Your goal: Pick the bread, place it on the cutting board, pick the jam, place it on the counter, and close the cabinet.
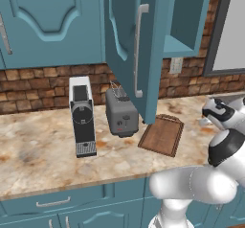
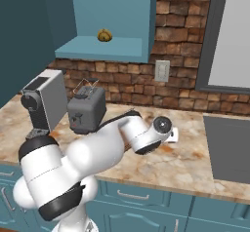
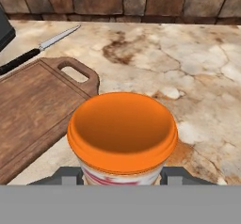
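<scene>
The jam [image 3: 122, 133], a short jar with an orange lid and a pale body, sits between the fingers of my gripper [image 3: 122, 177], which is shut on it just above the counter [image 3: 188, 63]. The dark-brown cutting board [image 3: 33, 110] lies close to the jar's left, handle end toward the wall. From the base views the gripper [image 2: 171, 133] hovers right of the cutting board [image 1: 162, 134]. The bread [image 2: 103, 35], a small tan bun, rests on the shelf of the open cabinet [image 2: 97, 48]. The cabinet's door [image 1: 131, 50] stands swung out over the counter.
A coffee machine [image 1: 82, 117] and a grey toaster [image 1: 122, 112] stand left of the board. A knife [image 3: 42, 46] lies behind the board by the brick wall. A dark flat panel [image 2: 229, 148] is set into the counter at the right.
</scene>
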